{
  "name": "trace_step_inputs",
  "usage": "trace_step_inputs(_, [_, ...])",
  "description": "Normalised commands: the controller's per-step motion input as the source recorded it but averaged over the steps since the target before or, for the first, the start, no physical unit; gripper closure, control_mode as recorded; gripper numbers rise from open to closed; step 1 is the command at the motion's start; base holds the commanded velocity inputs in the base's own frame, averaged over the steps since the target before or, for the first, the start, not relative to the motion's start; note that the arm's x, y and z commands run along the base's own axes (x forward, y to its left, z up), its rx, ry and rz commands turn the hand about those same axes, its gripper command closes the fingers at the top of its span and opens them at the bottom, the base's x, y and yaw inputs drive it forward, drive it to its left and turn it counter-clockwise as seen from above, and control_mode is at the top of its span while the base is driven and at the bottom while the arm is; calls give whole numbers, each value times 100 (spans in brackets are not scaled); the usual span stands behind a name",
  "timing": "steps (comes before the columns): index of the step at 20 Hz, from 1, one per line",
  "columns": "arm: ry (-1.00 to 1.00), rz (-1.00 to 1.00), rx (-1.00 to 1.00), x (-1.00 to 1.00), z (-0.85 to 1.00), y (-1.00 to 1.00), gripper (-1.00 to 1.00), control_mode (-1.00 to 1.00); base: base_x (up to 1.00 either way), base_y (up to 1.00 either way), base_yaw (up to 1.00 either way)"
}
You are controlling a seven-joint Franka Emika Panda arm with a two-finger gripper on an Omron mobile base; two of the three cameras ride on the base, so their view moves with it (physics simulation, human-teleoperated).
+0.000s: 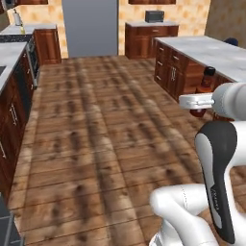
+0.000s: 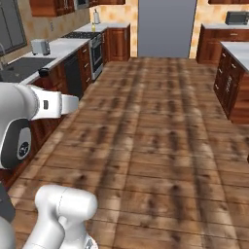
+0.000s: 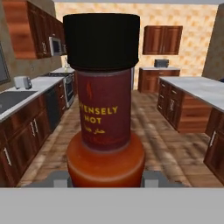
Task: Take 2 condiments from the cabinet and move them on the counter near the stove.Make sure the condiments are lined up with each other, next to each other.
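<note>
The red-brown sauce bottle point(image 3: 105, 109) stands upright directly ahead of the gripper point(image 3: 105, 178), its lower body between the fingertips. The jaws are clamped on the bottle's lower body.

A home kitchen, rendered

Reddish-brown wooden base cabinets point(image 2: 232, 82) with drawer fronts run under a white-grey marbled counter point(image 1: 211, 50), and matching wall cabinets point(image 3: 162, 39) hang against a tan tiled wall. A stove point(image 2: 81, 35) with a steel front sits in the left run, near a sink point(image 2: 17, 67) and a toaster point(image 2: 40, 46). A microwave point(image 3: 55, 46) is mounted up high. Wood planks cover the floor point(image 2: 160, 131)
</note>
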Motion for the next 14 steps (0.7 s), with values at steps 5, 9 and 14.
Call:
trace_step_inputs(5, [0, 0, 0, 0, 0, 0, 100, 100, 100, -30, -14])
trace_step_inputs(9, [0, 0, 0, 0, 0, 0, 100, 100, 100, -37, -16])
trace_step_inputs(14, [0, 0, 0, 0, 0, 0, 100, 100, 100, -3, -5])
